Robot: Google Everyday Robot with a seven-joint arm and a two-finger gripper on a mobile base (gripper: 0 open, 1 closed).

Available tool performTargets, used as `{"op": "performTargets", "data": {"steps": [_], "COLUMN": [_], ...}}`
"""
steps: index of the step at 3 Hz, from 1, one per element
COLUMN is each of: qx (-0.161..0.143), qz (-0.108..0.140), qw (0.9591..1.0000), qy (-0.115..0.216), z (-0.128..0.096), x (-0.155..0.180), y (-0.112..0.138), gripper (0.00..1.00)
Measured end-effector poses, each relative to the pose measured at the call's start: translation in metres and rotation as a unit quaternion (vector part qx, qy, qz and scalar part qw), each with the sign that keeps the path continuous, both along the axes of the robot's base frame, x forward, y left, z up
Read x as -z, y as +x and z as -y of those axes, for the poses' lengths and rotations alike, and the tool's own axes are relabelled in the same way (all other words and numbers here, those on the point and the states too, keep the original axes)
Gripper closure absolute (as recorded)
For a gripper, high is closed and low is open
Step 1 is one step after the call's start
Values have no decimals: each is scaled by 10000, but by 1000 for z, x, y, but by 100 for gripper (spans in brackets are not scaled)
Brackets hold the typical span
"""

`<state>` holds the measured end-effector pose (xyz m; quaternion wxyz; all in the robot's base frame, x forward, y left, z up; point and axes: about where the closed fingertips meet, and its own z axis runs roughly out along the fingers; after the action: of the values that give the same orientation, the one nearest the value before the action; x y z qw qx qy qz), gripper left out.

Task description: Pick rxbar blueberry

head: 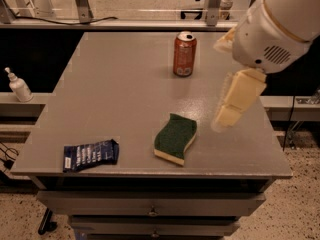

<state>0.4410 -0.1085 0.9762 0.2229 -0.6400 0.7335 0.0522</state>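
The rxbar blueberry is a flat, crinkly dark-blue wrapper with white lettering and a white left end. It lies near the front left corner of the grey table. My gripper is cream-coloured and hangs from the bulky white arm over the right part of the table. It points down and to the left, just right of the sponge and far to the right of the bar. It holds nothing that I can see.
A green-and-yellow sponge lies at the front middle, between bar and gripper. A red soda can stands upright at the back middle. A white pump bottle stands on a lower ledge to the left. Drawers sit below the table's front edge.
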Motion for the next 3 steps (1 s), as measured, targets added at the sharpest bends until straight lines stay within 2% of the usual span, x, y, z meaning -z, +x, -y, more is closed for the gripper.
{"op": "performTargets", "data": {"steps": [1,2,3], "qx": [-449,-751,-752], "qz": [-88,-242,-238], "qw": [9983,9939,9939], "qy": [375,777,775], "z": [-52,-99,-99], "x": [11,25,25], "y": [-22,-55,-55], "gripper": [0,0,0]}}
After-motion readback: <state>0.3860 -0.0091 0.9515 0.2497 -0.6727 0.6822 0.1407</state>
